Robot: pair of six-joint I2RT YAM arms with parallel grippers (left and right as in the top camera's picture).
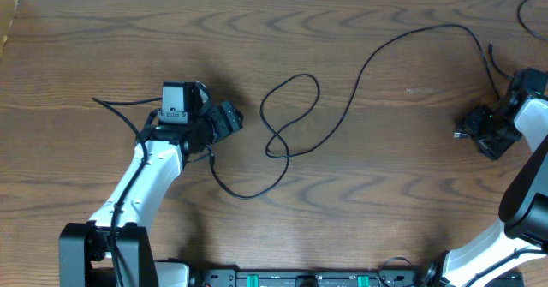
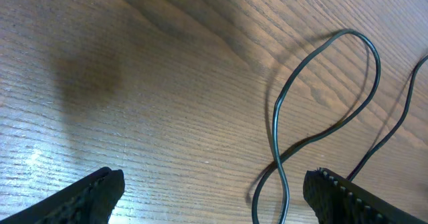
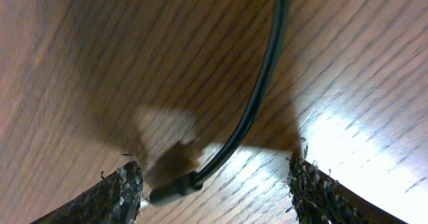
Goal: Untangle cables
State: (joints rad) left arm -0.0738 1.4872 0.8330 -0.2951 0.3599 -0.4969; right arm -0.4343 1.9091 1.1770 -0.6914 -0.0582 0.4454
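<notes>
Left pincer [image 1: 234,121] is released: in the left wrist view its two fingers [image 2: 90,197] stand wide apart, nothing between them but wooden tabletop [image 1: 385,201] and part of a black cable lying on it. The thin black cable [image 2: 275,130] lies flat just ahead of this pincer, closer to one finger than the other; it forms a closed loop [image 2: 376,63] that crosses itself near that finger's tip. Overhead, the same cable runs from beside the left pincer, through the loop, then in a long arc across the tabletop toward the right pincer [image 3: 215,180]. Right pincer is also released, fingers spread and low over the wood. The cable's small black plug [image 3: 170,192] lies between its fingers, just beside one fingertip; cannot tell whether it touches. From the plug the cord curves away ahead of the pincer and out of the wrist view. A second black cord [image 1: 524,11] shows beyond the right pincer, at the frame's far corner, mostly cut off.
</notes>
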